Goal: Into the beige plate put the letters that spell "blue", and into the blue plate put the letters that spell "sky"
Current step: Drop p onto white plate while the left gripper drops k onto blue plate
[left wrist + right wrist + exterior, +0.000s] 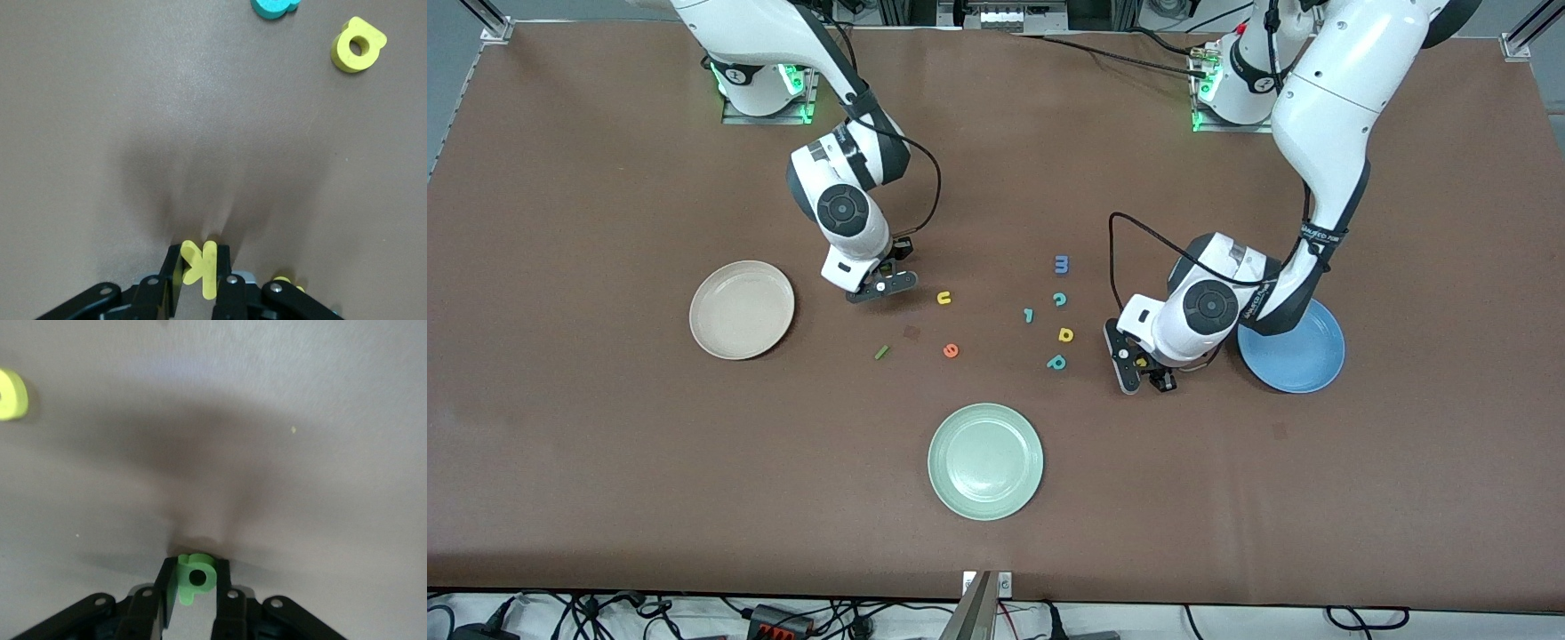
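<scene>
Yellow k (pixel 200 267) is pinched in the left gripper (pixel 1138 363) beside the blue plate (pixel 1307 364). Green b (pixel 195 577) is pinched in the right gripper (pixel 882 283), near the beige plate (pixel 729 329). Only the wrist views show both grips. Yellow u (pixel 943 298) lies just beside the right gripper.

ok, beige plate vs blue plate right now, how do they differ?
The beige plate lies fully in view at the right arm's end of the table; the blue plate lies at the left arm's end, partly hidden by the left arm. Colour differs. Both are round, similar-sized, and no letters show in either.
</scene>
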